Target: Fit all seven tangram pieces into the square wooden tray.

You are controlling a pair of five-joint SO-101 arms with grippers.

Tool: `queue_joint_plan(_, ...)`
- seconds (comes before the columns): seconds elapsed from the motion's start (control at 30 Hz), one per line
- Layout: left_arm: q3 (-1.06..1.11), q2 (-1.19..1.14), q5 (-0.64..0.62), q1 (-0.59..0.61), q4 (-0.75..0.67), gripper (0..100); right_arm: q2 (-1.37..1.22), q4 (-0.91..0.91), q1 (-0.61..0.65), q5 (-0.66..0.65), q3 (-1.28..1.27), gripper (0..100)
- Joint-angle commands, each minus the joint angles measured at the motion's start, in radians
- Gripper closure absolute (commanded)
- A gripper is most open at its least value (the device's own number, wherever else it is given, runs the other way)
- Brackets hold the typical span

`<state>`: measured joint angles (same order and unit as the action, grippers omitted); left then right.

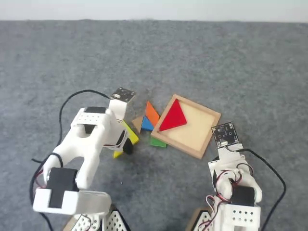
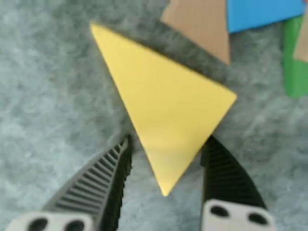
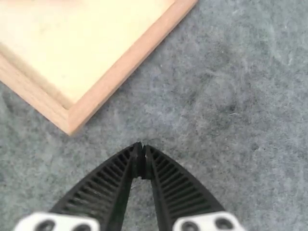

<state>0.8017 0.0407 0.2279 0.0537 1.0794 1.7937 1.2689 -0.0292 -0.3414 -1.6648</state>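
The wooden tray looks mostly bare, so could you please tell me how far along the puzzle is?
Done: the red triangle lies in the tray. In hand: the left gripper is at the yellow triangle. Left: the orange piece, blue piece, green piece and tan piece lie outside the tray. The right gripper sits shut near the tray's corner.

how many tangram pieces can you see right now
6. Red in the tray; orange, blue, tan and green clustered just outside it; yellow at the left gripper. A seventh may be hidden under the left arm.
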Motion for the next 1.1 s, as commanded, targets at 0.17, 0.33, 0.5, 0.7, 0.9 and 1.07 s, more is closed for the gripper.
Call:
queue_joint_plan(0.17, -0.004, 0.379, 0.029, 0.078, 0.081, 79, 0.022, 0.013, 0.007, 0.002, -0.018, 99.1)
queue_joint_plan(0.33, 0.018, 0.618, 0.026, 0.026, 0.092, 79, 0.022, 0.013, 0.007, 0.002, -0.018, 99.1)
queue_joint_plan(0.5, 0.124, 0.678, 0.078, -0.198, 0.097, 79, 0.022, 0.013, 0.007, 0.002, -0.018, 99.1)
queue_joint_plan(0.7, 0.128, 0.454, -0.018, -0.144, 0.006, 77, 0.022, 0.013, 0.007, 0.002, -0.018, 99.1)
queue_joint_plan(0.9, -0.024, 0.103, 0.011, -0.075, -0.038, 74, 0.022, 0.013, 0.007, 0.002, -0.018, 99.1)
queue_joint_plan(1.07, -0.119, -0.075, 0.017, -0.063, -0.041, 74, 0.022, 0.013, 0.007, 0.002, -0.018, 99.1)
